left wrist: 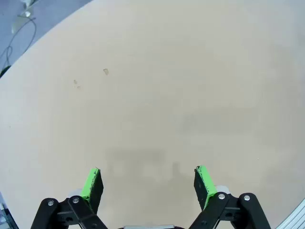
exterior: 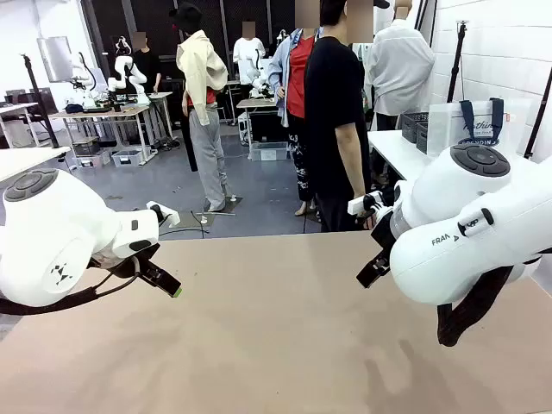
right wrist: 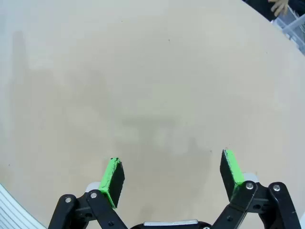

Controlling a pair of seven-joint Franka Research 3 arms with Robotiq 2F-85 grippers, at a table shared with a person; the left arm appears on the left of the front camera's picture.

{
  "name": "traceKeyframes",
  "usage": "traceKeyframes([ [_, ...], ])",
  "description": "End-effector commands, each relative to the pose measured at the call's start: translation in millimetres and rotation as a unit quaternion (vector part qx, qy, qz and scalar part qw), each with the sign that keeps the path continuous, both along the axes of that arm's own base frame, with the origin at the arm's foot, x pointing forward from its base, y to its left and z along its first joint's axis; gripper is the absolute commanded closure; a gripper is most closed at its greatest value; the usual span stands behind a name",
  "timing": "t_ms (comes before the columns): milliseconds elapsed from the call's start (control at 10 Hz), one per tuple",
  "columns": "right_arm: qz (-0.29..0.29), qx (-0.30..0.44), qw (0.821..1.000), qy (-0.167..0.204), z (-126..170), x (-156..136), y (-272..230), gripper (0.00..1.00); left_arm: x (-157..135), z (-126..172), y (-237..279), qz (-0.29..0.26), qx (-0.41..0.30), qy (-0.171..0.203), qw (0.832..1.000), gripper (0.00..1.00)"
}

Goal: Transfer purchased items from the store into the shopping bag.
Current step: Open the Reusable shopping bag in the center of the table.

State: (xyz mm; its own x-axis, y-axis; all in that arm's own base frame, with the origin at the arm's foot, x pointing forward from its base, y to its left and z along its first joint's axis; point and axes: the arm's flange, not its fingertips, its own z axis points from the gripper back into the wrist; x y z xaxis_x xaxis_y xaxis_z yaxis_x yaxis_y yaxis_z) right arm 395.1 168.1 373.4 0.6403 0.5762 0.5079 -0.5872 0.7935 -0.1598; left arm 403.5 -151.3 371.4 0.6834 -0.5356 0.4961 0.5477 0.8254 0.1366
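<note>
The surface [exterior: 276, 345] lies open between the left hand [left wrist: 148, 179] and the right hand [right wrist: 171, 174], both with jaws spread above it. A person [exterior: 335, 112] stands at its far edge, right of centre.

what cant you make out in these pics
1. Translucent whitish plastic bag with navy strap handles: front view, lower part hidden behind the right arm; logo lettering too small to read.
2. Dark grey lattice plastic basket: front view, far off and small beside the bag; its contents cannot be seen.
3. Person's hand: right wrist view, cut off by the top edge and blurred.
</note>
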Motion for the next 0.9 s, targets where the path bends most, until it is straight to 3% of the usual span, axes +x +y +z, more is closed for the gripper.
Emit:
traceKeyframes([
  [0,0.0,0.0,1.0,0.0,0.0,0.0,0.0,0.0,-0.1,0.1,0.0,0.0,0.0,0.0,1.0,0.0],
  [800,0.0,0.0,1.0,0.0,0.0,0.0,0.0,0.0,-0.1,0.1,0.0,0.0,0.0,0.0,1.0,0.0],
])
